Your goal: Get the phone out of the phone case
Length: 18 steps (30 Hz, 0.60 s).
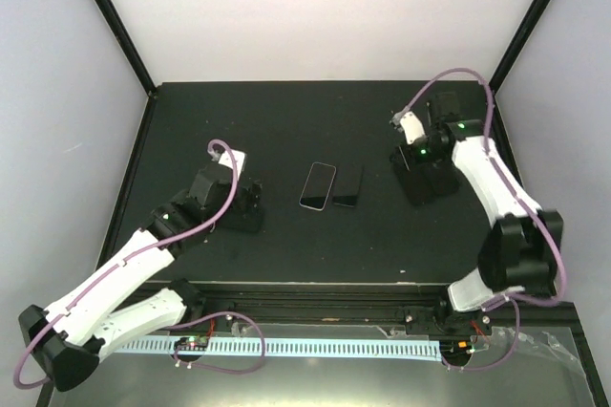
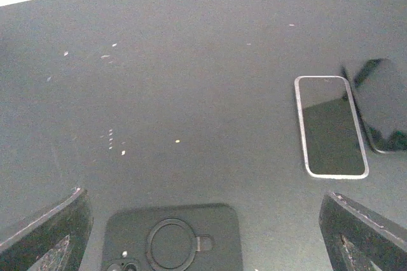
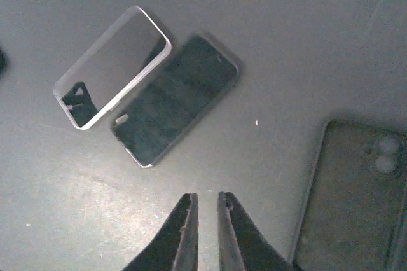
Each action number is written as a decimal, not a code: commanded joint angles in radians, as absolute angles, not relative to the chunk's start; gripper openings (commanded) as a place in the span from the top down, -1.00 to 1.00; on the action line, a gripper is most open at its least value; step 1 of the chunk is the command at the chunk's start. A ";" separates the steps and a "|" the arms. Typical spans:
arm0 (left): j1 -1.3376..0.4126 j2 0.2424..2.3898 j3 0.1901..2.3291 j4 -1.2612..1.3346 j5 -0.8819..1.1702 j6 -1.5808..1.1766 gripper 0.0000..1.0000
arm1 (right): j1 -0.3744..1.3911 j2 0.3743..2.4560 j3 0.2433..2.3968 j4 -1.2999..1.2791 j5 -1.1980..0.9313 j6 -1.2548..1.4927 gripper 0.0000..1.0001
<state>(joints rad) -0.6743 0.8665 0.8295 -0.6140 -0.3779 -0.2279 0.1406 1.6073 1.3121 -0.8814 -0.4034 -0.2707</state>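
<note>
Close under the left wrist camera lies a black phone case [image 2: 172, 239], ring side up on the dark table [image 2: 191, 93]. It sits between the fingers of the left gripper [image 2: 205, 194], whose jaws stand wide and hold nothing. Whether a phone sits inside that case cannot be told.

Farther off in that view are two bare phones side by side: a silver-rimmed phone [image 2: 331, 126] and, just right of it, a dark phone [image 2: 385, 102] cut by the frame edge. The right wrist camera shows both whole — screens up, long edges touching or nearly so. It also shows a second case [image 3: 356, 201], with camera holes, lying flat to the right of the right gripper [image 3: 206, 204], whose fingers are pinched almost together on nothing.

From above, the phones lie mid-table between the two arms, apart from each gripper (both cases can be partly made out there against the black surface and under the wrists).
</note>
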 commanded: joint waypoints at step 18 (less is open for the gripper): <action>-0.310 1.154 0.688 -0.644 -0.065 -0.874 -0.98 | 0.141 1.039 0.911 -0.620 -0.582 -0.255 -0.84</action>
